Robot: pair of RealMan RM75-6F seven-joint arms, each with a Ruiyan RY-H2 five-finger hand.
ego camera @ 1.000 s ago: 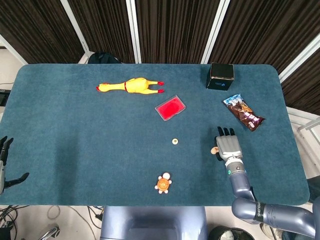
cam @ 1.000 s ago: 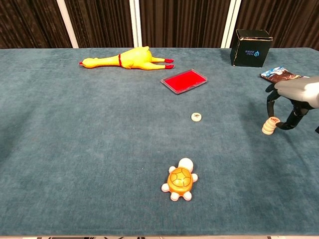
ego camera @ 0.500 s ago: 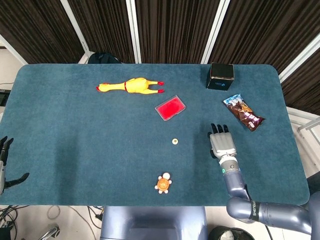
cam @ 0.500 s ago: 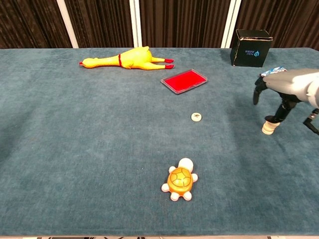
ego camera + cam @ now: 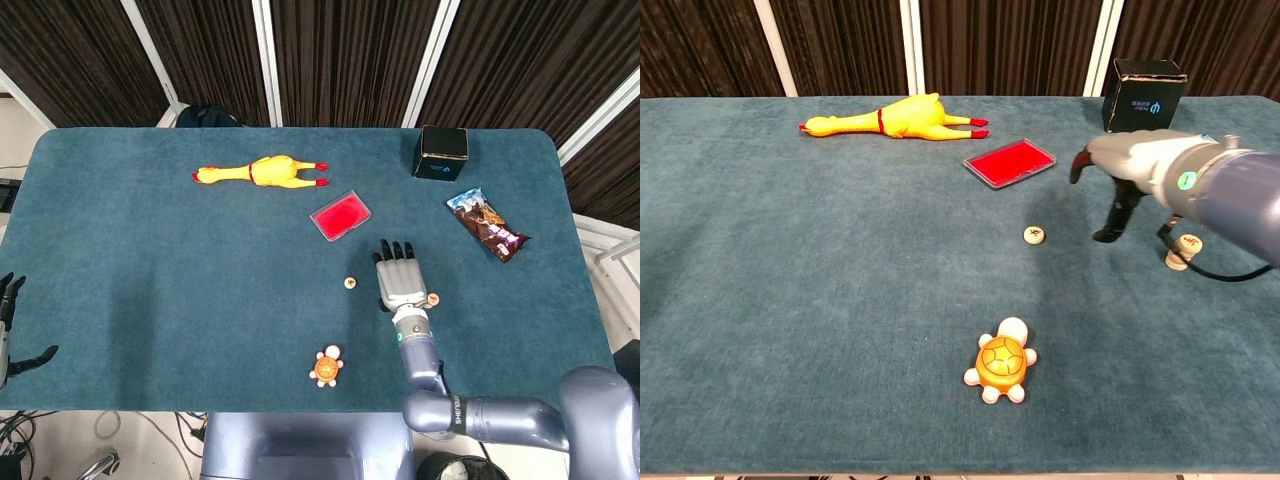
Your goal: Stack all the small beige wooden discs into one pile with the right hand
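A single small beige disc lies alone near the table's middle. A short pile of beige discs stands to its right. My right hand hovers between the two, fingers spread and pointing down, holding nothing. It is a little right of the single disc and touches neither the disc nor the pile. My left hand rests over the table's far left edge, fingers apart and holding nothing; only the head view shows it.
An orange turtle toy sits near the front edge. A red flat case, a yellow rubber chicken, a black box and a snack packet lie further back.
My right hand has let go of the disc pile and moved a short way left, ending beside the lone disc. The pile stays standing where it was.
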